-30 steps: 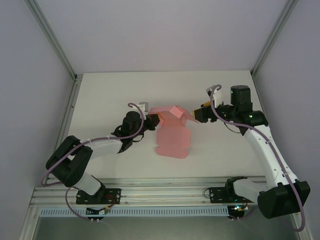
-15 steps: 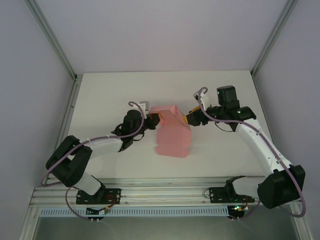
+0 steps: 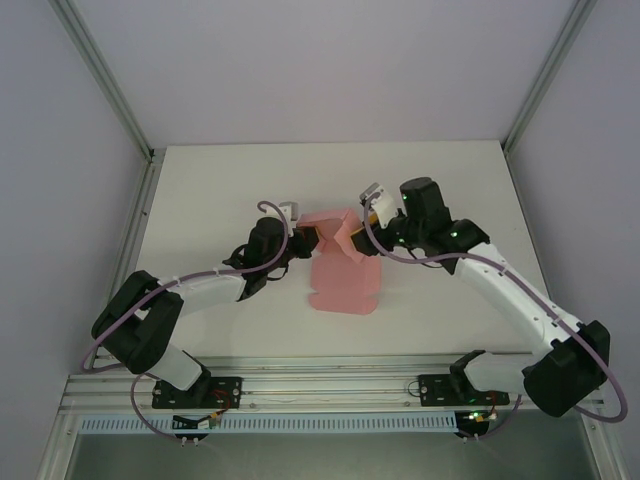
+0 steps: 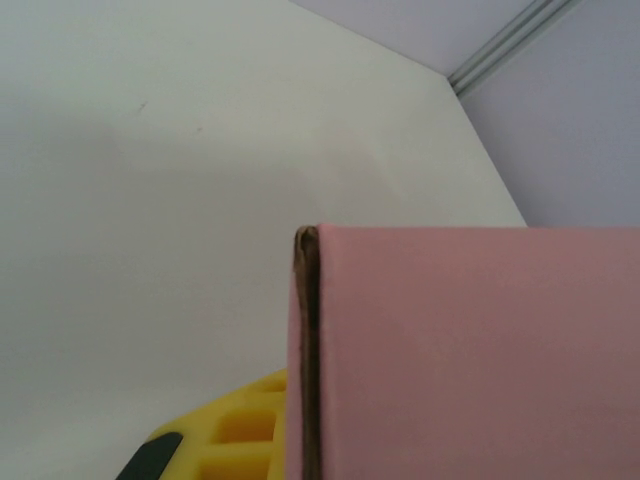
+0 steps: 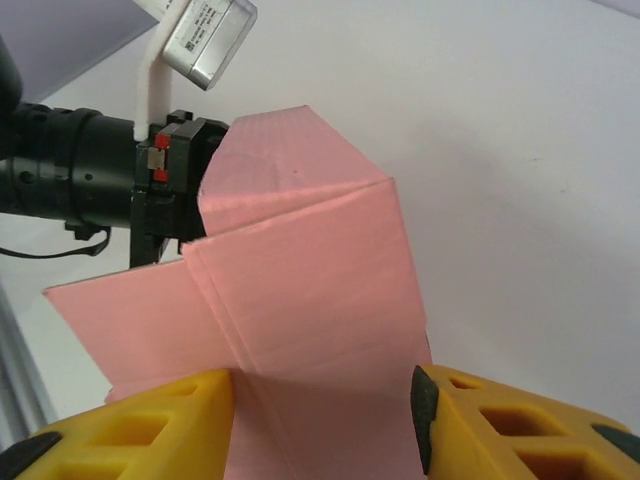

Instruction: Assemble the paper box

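— What do we see on the white table (image 3: 200,190)?
— We see a pink paper box (image 3: 343,280), half folded, its far panels lifted and the near part lying flat. The left gripper (image 3: 311,240) meets the box's far left corner. One yellow finger (image 4: 235,435) lies against the paper's edge and the other is hidden behind it, so it seems to pinch that panel
— And on the box's other side?
— We find the right gripper (image 3: 352,236) at the far right corner, fingers (image 5: 140,425) spread wide with a raised flap between them
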Controlling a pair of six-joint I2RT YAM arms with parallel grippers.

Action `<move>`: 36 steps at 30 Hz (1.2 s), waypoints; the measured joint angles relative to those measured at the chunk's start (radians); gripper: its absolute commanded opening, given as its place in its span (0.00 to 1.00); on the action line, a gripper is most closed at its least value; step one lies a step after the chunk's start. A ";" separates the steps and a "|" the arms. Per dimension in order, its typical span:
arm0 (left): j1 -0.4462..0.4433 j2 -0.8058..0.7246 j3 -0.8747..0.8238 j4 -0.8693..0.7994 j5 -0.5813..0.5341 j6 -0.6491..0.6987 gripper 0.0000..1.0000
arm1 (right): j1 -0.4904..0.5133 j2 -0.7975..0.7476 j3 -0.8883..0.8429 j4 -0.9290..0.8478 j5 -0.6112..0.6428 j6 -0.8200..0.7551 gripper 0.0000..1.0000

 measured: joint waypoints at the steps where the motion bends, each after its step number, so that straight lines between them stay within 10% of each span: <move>1: 0.000 0.000 0.001 -0.010 -0.006 0.000 0.00 | 0.013 0.006 0.000 0.003 0.021 0.000 0.50; 21: 0.000 -0.001 0.020 -0.101 -0.047 0.008 0.00 | 0.057 0.039 0.000 -0.028 0.066 0.003 0.57; 36: 0.000 -0.018 0.039 -0.154 -0.068 -0.005 0.00 | 0.146 0.074 -0.029 0.127 0.459 0.095 0.29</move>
